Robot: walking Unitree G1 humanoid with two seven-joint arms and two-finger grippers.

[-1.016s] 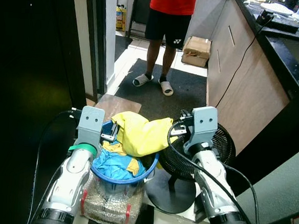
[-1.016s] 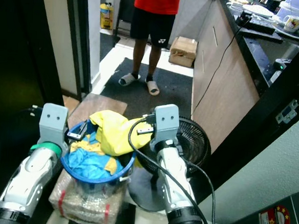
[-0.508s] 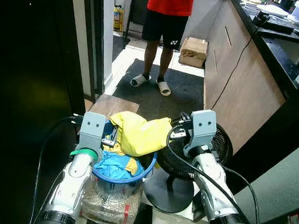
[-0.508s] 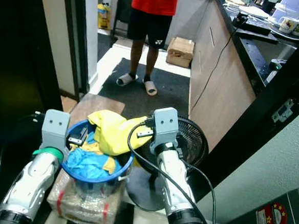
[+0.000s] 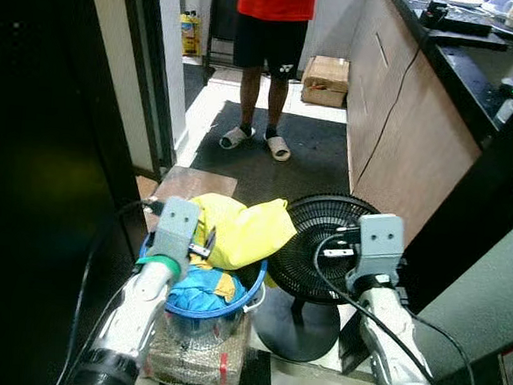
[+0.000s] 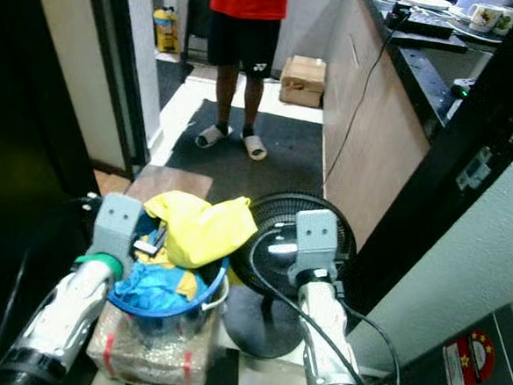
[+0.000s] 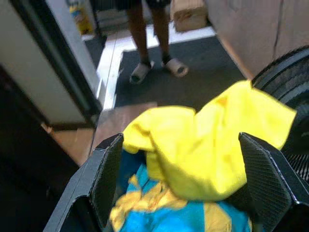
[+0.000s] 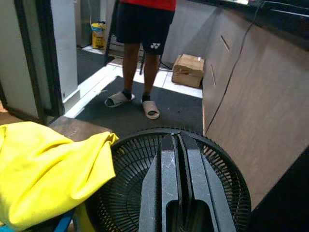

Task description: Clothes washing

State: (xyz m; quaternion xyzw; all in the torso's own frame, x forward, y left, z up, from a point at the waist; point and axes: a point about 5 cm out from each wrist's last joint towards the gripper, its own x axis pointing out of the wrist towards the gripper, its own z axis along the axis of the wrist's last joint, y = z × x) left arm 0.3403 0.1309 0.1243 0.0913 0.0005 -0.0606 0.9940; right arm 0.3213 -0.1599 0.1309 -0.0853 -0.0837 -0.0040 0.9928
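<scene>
A blue basket [image 5: 223, 311] stands on a wrapped box, piled with clothes: a yellow garment [image 5: 241, 231] on top and a blue and yellow one [image 5: 199, 287] under it. My left gripper [image 7: 179, 140] hovers at the basket's left rim. It is open, its fingers [image 7: 108, 169] spread wide with the yellow garment [image 7: 203, 150] ahead between them. My right gripper [image 8: 175, 140] is shut with nothing in it. It hangs over the black fan [image 8: 145, 159], right of the basket and clear of the cloth.
The basket rests on a wrapped box [image 5: 194, 357]. The fan [image 5: 319, 241] stands on a round base beside it. A person [image 5: 272, 35] in sandals stands on the dark mat [image 5: 303, 156] ahead. Wooden cabinets [image 5: 410, 142] line the right; a door frame [image 5: 150, 79] is left. A cardboard box [image 5: 326, 80] sits beyond.
My right arm has drawn away from the yellow garment to the right and now hangs over the fan. The left gripper stays at the basket's rim. The camera has shifted.
</scene>
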